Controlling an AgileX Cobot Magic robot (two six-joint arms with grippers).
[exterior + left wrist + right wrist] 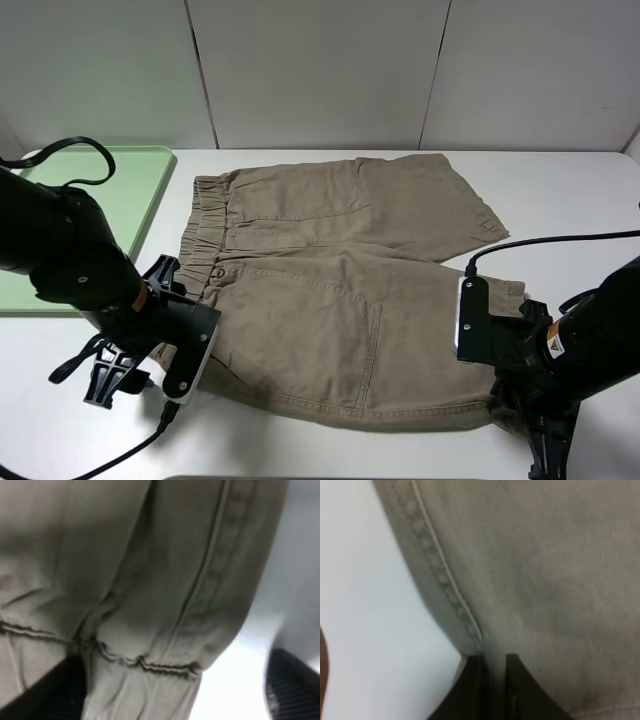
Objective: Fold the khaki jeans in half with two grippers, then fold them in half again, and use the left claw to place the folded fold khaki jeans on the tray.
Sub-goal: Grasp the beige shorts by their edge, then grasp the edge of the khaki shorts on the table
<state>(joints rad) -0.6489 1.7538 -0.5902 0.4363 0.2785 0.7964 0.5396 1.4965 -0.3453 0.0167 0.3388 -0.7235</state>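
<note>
Item: khaki jeans, i.e. khaki-tan cotton shorts w/ gathered elastic waistband and patch pockets. They lie spread flat and unfolded on the white table. Waistband is toward the left side of the exterior view and the leg hems toward the right. One leg lies along the far edge, the other along the near edge.

Tray: flat pale mint-green plastic rectangle w/ rounded corners and a low rim. It sits at the far left, just beside the waistband. No cloth on it.

Left gripper: black claw at the near waistband corner. Black fingers stand well apart w/ the gathered band end between them. One side meets the cloth, the other is clear of it. Not clamped.

Right gripper: black claw at the near leg's hem corner, exterior view lower right. Fingertips are drawn nearly together w/ a thin fold of khaki fabric pinched between them, beside the stitched hem. Grip is on the cloth.

Both arms are low over the table at the near edge of the garment.
</note>
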